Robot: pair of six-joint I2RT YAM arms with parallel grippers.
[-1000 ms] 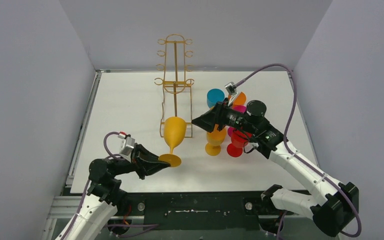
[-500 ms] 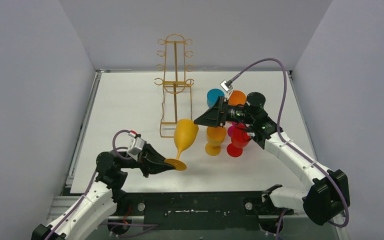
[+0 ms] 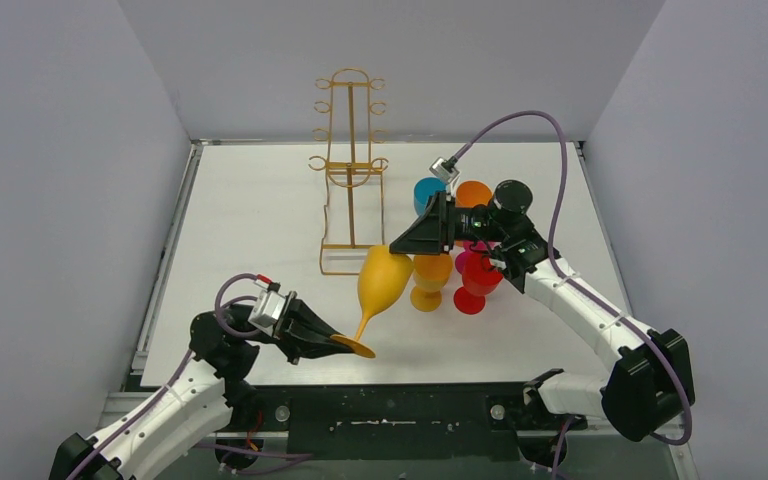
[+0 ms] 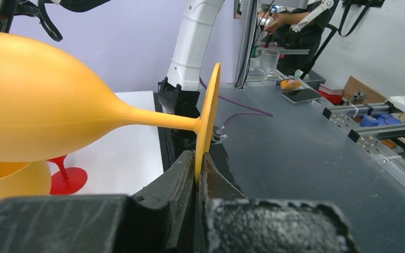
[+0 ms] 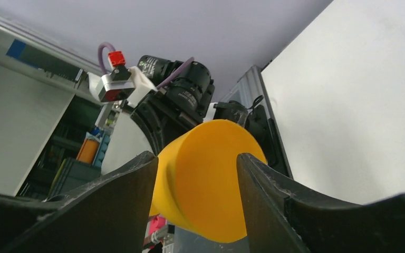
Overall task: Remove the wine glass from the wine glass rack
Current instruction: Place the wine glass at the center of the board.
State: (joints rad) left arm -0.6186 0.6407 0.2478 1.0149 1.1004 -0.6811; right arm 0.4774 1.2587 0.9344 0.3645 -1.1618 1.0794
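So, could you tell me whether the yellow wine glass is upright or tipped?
Tipped. The wine glass slants, its foot rim pinched in the left gripper, bowl toward the right gripper.

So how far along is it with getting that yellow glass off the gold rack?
Mostly done, it seems: the yellow glass is off the rack, tilted over the table near the rack's base. In hand: the left gripper pinches its foot, and the right gripper straddles its bowl; whether it squeezes is unclear. Left: standing it down and letting go.

The white table (image 3: pixel 250 230) carries the gold wine glass rack (image 3: pixel 348 165) and, beside it, a cluster of coloured glasses (image 3: pixel 430 272).
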